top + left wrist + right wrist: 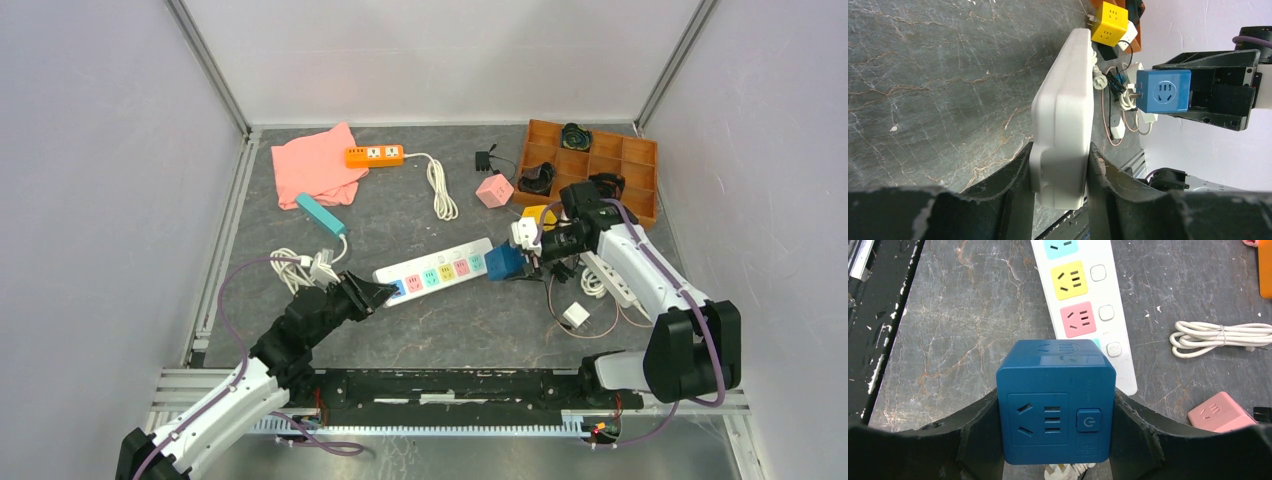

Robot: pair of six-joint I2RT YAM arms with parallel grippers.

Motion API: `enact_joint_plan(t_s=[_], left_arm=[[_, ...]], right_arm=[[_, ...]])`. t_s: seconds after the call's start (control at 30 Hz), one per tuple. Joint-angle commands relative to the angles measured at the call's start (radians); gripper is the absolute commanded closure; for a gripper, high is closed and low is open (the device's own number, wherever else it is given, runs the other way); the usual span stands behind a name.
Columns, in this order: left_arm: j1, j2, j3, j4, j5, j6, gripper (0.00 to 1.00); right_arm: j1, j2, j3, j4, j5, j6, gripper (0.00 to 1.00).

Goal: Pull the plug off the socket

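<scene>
The left gripper (1060, 150) clamps the left end of the socket (435, 270), a long white strip with pastel outlets. At the socket's right end, the right gripper (1055, 397) squeezes the blue cube plug (1164, 90), its prongs seemingly just clear of the socket.

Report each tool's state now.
Left tool: shut on the long white power strip with pastel-coloured outlets.
Right tool: shut on the blue plastic cube plug.
</scene>
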Motion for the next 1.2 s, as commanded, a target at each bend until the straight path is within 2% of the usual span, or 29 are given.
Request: enact_joint_plan(t_s=[0.0, 0.47, 0.57, 0.67, 0.9, 1.0, 1.17], left_arm=[[0.011, 0.016, 0.004, -0.144, -0.081, 0.125, 0.98], [0.011, 0.025, -0.029, -0.103, -0.061, 0.12, 0.98], [0.011, 0.036, -0.049, -0.08, -0.06, 0.112, 0.95], [0.011, 0.056, -0.08, -0.046, -0.068, 0.101, 0.83], [0.011, 0.096, -0.162, 0.056, -0.082, 0.05, 0.71], [0.011, 0.095, -0.189, 0.068, -0.104, 0.038, 0.56], [0.01, 0.101, -0.185, 0.069, -0.145, 0.032, 0.42]], right_arm=[[-0.017, -0.034, 0.042, -0.034, -0.119, -0.013, 1.0], [-0.067, -0.033, 0.039, -0.016, -0.215, 0.036, 1.0], [-0.079, -0.032, 0.037, -0.006, -0.244, 0.054, 1.0], [-0.087, -0.031, 0.03, 0.002, -0.26, 0.063, 1.0], [-0.092, -0.017, 0.013, 0.026, -0.257, 0.079, 1.0], [-0.094, -0.003, 0.013, 0.022, -0.243, 0.071, 1.0], [-0.093, 0.022, 0.027, -0.022, -0.236, 0.028, 1.0]])
